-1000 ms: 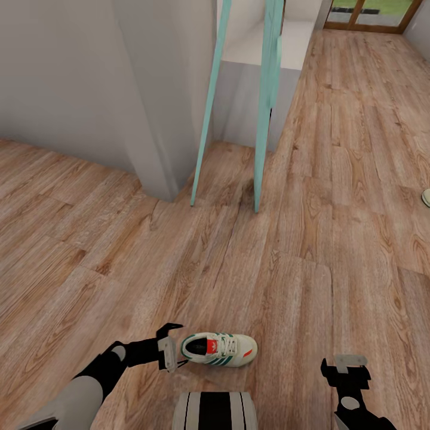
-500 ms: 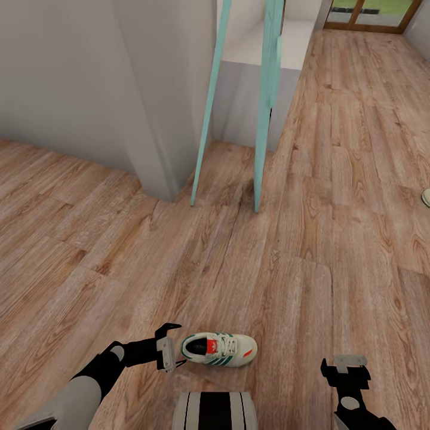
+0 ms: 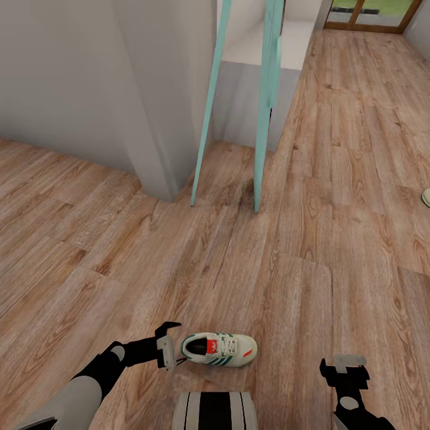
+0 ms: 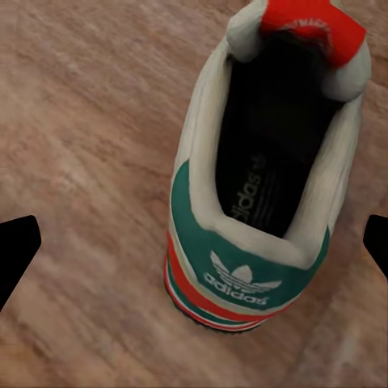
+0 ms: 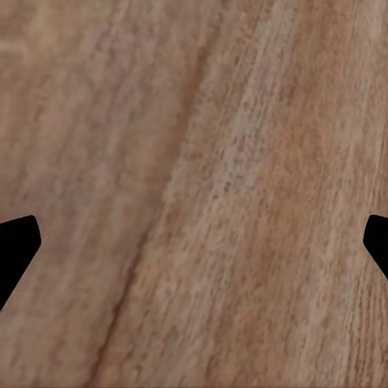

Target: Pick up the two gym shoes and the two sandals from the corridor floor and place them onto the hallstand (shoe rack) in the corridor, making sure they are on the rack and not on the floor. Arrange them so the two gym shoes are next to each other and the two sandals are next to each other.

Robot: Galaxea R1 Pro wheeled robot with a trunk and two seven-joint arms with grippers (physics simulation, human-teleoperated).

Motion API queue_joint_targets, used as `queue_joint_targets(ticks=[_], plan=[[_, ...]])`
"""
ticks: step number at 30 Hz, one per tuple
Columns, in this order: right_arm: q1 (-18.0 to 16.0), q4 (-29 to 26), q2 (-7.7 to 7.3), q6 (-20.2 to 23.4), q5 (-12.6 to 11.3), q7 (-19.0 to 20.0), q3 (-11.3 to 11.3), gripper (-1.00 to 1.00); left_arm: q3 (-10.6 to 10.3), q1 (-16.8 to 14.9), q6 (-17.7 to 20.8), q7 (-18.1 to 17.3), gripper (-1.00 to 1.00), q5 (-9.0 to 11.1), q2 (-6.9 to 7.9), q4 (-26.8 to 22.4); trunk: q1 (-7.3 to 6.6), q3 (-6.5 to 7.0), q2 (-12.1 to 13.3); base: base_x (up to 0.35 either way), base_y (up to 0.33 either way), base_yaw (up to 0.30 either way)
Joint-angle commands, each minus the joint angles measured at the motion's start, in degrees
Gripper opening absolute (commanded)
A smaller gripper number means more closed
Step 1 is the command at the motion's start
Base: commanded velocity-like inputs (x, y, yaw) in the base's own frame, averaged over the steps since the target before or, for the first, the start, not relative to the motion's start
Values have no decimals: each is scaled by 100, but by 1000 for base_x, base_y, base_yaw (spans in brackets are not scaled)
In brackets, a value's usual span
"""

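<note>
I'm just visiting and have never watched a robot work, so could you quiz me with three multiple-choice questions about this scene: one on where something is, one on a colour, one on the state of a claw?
1. Where is the gym shoe?
A. On a white rack
B. On the corridor floor, just beside the left claw
C. Held up in the air by the right claw

2. What colour are the stripes on the shoe's side?
A. Green
B. Blue
C. Black

3. How does the left claw stand?
A. Shut on the shoe
B. Open, its fingers apart at the shoe's heel end
C. Shut on nothing

Answers:
1 B: the head view shows the shoe lying on the wood planks next to the left claw.
2 A: green stripes show on the cream side.
3 B: in the left wrist view the fingertips sit wide on either side of the heel, not touching it.
</note>
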Motion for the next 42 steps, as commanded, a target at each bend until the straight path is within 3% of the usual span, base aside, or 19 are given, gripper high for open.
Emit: queue_joint_targets(ticks=[1, 10, 42], plan=[[0, 0, 4, 0, 0, 1, 0, 100, 0, 0, 0, 38, 100, 0, -2, 0, 0, 0, 0, 0, 0, 0], [0, 0, 19, -7, 0, -2, 0, 100, -18, 0, 0, 200, 100, 1, -14, 240, 0, -48, 0, 0, 0, 0], [0, 0, 20, -7, 0, 0, 0, 100, -23, 0, 0, 212, 100, 1, -18, 273, 0, -132, 0, 0, 0, 0]])
